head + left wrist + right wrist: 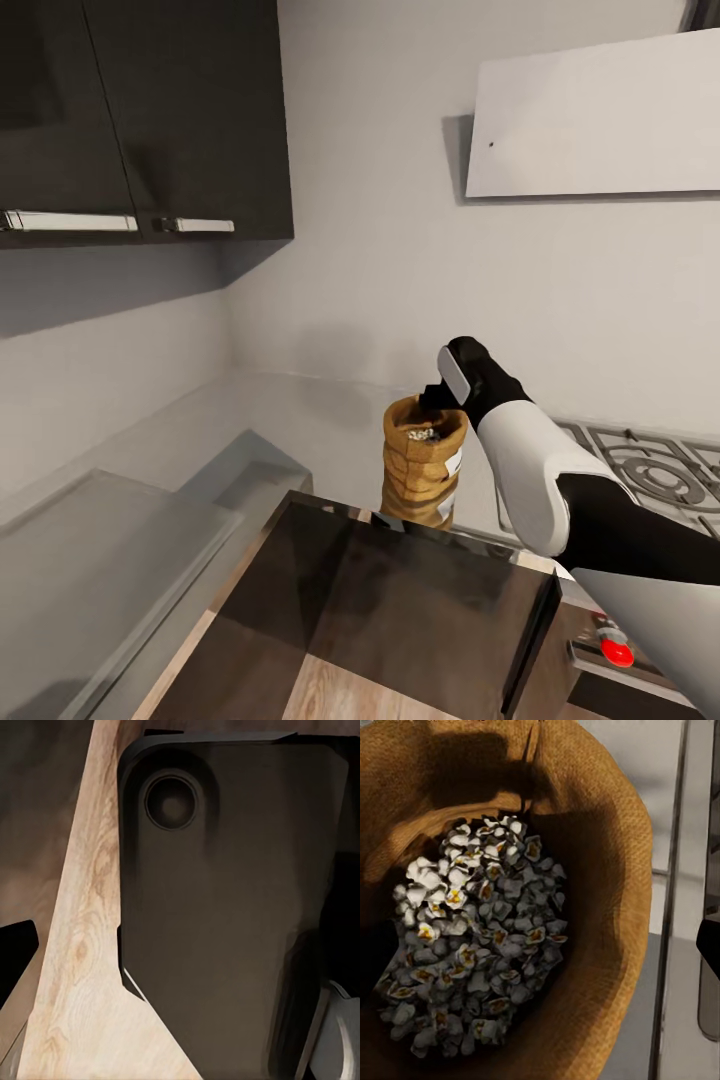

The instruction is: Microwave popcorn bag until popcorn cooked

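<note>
The popcorn bag (424,470), a tan sack with a rolled rim, stands upright on the grey countertop (300,420) at its front edge. My right gripper (440,397) is at the bag's rim, fingers spread across the right wall. In the right wrist view the bag (607,832) holds a heap of white, puffed popcorn (472,945), and one fingertip (709,937) shows outside the wall. The oven (640,610) sits bottom right with a red dot (616,653). My left gripper (180,960) hangs open over the robot's dark base.
A grey gas hob (650,470) with grates lies right of the bag. Dark wall cabinets (150,120) hang upper left and a pale hood (600,120) upper right. A sunken steel sink (240,470) is left of the bag. Wood floor (75,967) shows below.
</note>
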